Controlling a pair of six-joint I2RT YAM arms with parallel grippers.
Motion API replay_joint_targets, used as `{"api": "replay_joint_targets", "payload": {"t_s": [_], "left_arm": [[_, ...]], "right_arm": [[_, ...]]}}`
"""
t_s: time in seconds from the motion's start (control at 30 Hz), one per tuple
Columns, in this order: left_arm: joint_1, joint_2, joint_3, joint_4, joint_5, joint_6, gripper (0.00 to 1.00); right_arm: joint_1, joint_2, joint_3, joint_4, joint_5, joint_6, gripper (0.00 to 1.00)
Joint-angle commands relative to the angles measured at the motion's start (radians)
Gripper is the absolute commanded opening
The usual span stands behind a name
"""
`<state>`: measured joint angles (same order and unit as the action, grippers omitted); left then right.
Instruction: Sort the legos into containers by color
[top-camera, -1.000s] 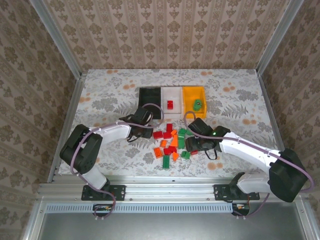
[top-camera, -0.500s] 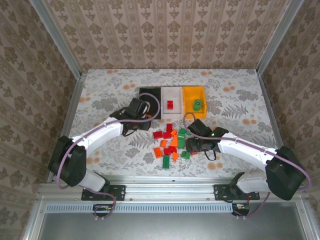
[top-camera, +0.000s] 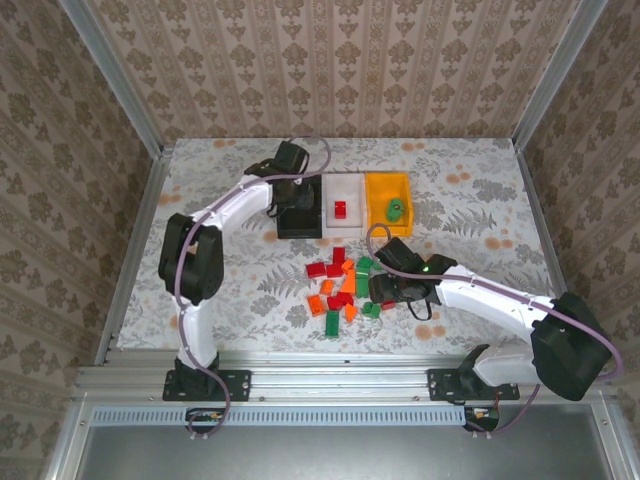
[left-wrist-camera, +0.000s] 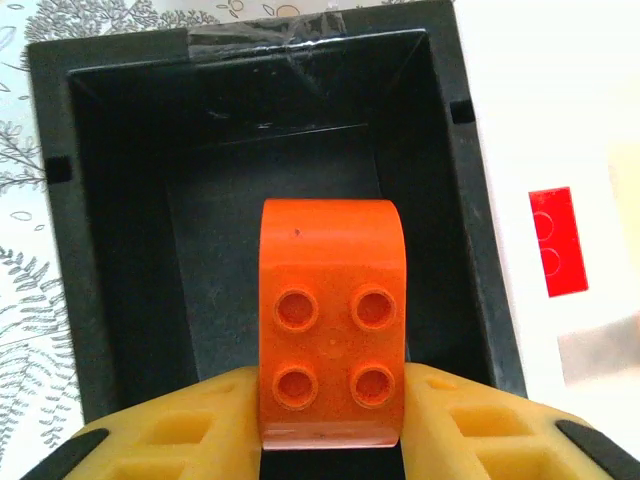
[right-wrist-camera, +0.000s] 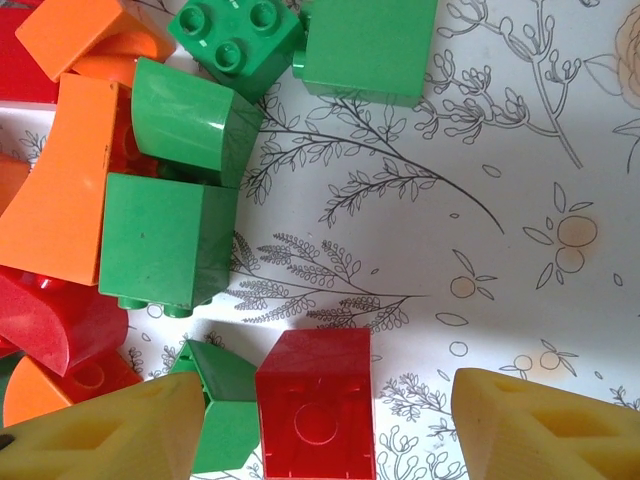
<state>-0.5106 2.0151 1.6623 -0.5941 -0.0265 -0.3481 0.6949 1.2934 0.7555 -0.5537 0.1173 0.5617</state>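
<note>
Where papered walls (top-camera: 330, 70) ring a floral table (top-camera: 220, 190), bricks (top-camera: 342, 285) lie heaped;
left gripper (left-wrist-camera: 333, 420) holds orange brick (left-wrist-camera: 332, 330) over black bin (left-wrist-camera: 120, 200), studs facing camera, long axis along fingers (left-wrist-camera: 200, 430); right gripper (right-wrist-camera: 335, 430) wide astride red brick (right-wrist-camera: 316, 400).

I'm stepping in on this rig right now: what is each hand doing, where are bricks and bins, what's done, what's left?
Left hand: shut on an orange brick, above the black bin.
Right hand: open, low at the edge of the pile, straddling a red brick.
Done: one red piece in the white bin, one green piece in the orange-yellow bin.
Left: drop the orange brick into the black bin, then sort the pile of red, orange and green bricks in front of the bins.
</note>
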Motion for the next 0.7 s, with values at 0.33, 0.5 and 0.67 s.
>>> {"api": "replay_joint_targets", "payload": {"t_s": [0.33,0.5,0.67], "left_arm": [[-0.002,-0.048,0.047,-0.087,0.056,-0.01,0.58],[-0.003,-0.302,-0.177,0.04,0.126,-0.043,0.78],[-0.003,-0.543,-0.42,0.098,0.119,-0.087,0.88]], "right_arm": [[0.03,-0.01,-0.039,-0.02,-0.015,0.032,0.66],[0.036,0.033,-0.041,-0.008,-0.016,0.038,0.63],[0.038,0.057,-0.025,-0.01,0.019,0.041,0.54]]}}
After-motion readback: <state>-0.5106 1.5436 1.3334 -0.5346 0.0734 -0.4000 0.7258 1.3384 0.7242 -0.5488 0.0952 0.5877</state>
